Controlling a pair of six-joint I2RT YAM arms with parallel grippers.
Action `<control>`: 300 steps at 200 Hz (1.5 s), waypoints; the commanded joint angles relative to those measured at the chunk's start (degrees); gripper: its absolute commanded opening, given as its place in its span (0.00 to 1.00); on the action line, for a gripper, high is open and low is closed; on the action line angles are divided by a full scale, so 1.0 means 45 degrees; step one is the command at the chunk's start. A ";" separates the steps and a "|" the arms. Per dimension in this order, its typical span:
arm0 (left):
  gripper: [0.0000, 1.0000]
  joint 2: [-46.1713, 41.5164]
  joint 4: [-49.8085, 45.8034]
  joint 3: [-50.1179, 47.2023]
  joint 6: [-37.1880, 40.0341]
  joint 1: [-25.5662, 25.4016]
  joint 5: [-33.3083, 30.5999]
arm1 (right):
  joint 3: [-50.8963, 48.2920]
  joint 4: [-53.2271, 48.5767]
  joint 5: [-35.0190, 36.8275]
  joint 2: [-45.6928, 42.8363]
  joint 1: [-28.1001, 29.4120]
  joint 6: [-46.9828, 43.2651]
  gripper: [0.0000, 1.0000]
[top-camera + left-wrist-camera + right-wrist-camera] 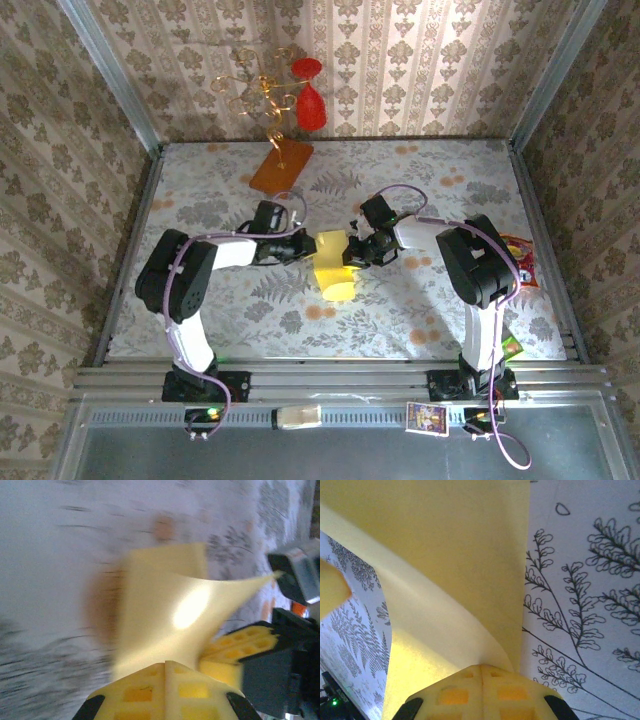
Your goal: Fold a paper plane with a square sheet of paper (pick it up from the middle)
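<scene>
We hold the paper [333,266] curled at mid-table, long axis near-to-far. The right gripper clamps the paper and the left gripper [303,247] is shut beside it, with neither arm nearer.

The top camera looks steeply down from above and behind the arm bases [205,385], far enough back to take in the whole surface [420,310]. Each wrist camera sits just behind its own pincer and looks out along the fingers, with the left pincer [166,667] and the right pincer [481,669] at the bottom edge, very near the paper [445,555]. All three views share the paper mid-surface, and the blurred left wrist view also catches the right pincer at its right side.
</scene>
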 commanded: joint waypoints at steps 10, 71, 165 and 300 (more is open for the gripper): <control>0.00 0.1131 0.0221 0.0975 -0.0391 -0.0604 -0.0265 | -0.0975 -0.2864 0.3834 0.1683 -0.0124 -0.0231 0.06; 0.00 0.1785 -0.0672 0.1099 0.0309 0.0471 -0.0416 | -0.1029 -0.2865 0.3881 0.1679 -0.0124 -0.0248 0.05; 0.00 -0.0210 -0.1754 0.0928 0.0475 0.1928 -0.0005 | -0.0990 -0.2865 0.3926 0.1673 -0.0124 -0.0270 0.05; 0.00 0.2869 -0.3648 0.3613 0.1494 0.1064 -0.1119 | -0.0923 -0.3172 0.3947 0.1813 -0.0119 -0.0289 0.05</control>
